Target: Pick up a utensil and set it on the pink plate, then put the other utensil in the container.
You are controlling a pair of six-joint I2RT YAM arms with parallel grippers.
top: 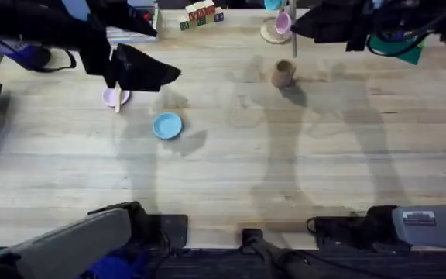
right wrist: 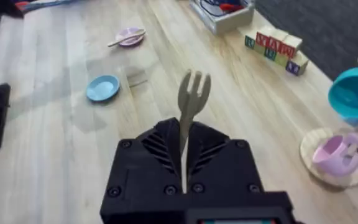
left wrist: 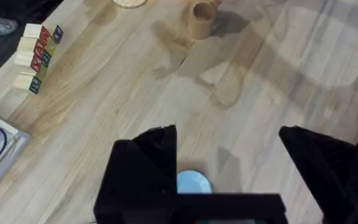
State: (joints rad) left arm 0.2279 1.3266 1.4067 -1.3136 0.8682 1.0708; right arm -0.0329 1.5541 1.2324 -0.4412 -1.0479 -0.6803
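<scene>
A pink plate (top: 113,97) is seen at the far left of the wooden table (top: 231,178), with a spoon (top: 118,101) laid across it. A light blue plate (top: 167,125) is placed just beside it, nearer the camera. A wooden cup (top: 283,74) is set farther right, and a pink mug (top: 283,23) on a coaster (top: 272,33) is found behind it. Lettered blocks (top: 201,15) are lined up at the far edge.

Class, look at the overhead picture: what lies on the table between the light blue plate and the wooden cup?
Nothing: overhead, only bare wood with shadows runs from the light blue plate to the wooden cup.
</scene>
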